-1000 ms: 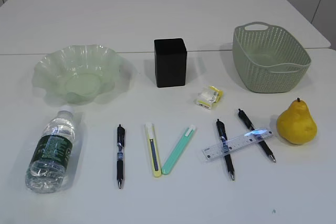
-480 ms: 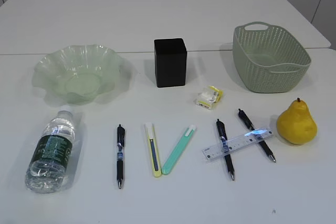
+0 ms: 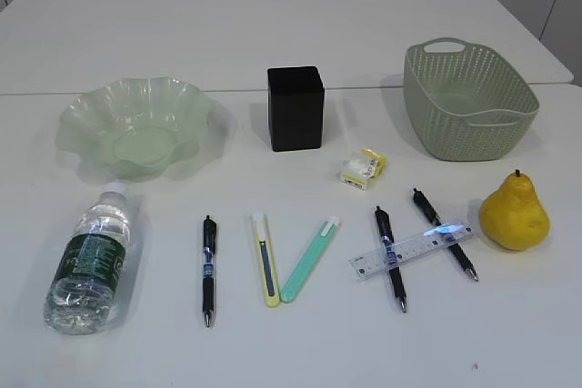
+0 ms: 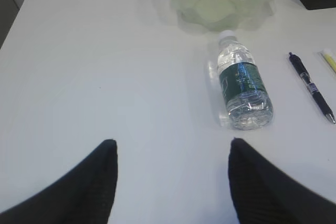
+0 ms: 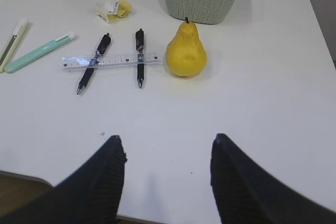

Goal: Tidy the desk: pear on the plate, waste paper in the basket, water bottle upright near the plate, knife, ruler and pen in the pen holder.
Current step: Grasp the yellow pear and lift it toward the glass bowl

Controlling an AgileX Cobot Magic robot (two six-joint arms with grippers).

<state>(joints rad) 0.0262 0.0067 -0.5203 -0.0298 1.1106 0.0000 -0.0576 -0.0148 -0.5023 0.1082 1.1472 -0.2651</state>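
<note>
You had nothing sorted yet: the items lay loose on the white surface (image 3: 300, 34), most of them spaced apart so they could be reached singly. The basket (image 3: 468, 97) sat at the far right and the plate (image 3: 136, 124) at the far left, both empty, with the black pen holder (image 3: 296, 106) upright between them, its mouth up and ready to take the long items. The water bottle (image 3: 88, 261) lay on its side in front of the plate, cap toward it, so it only needed standing up close by. The pear (image 3: 515, 213) stood upright near the right edge, just in front of the basket and well apart from the plate, which means a long carry across. The ruler (image 3: 411, 250) rested across two pens (image 3: 389, 256), so it sat slightly off the surface. Two cutter-like sticks, one yellow (image 3: 265, 257) and one mint (image 3: 309, 258), and a third pen (image 3: 208, 268) lay toward the left. The waste paper (image 3: 363, 168) sat just ahead of the holder.

Your left fingers (image 4: 173, 182) stood spread and empty short of the bottle; your right fingers (image 5: 167, 179) stood spread and empty short of the pear.
</note>
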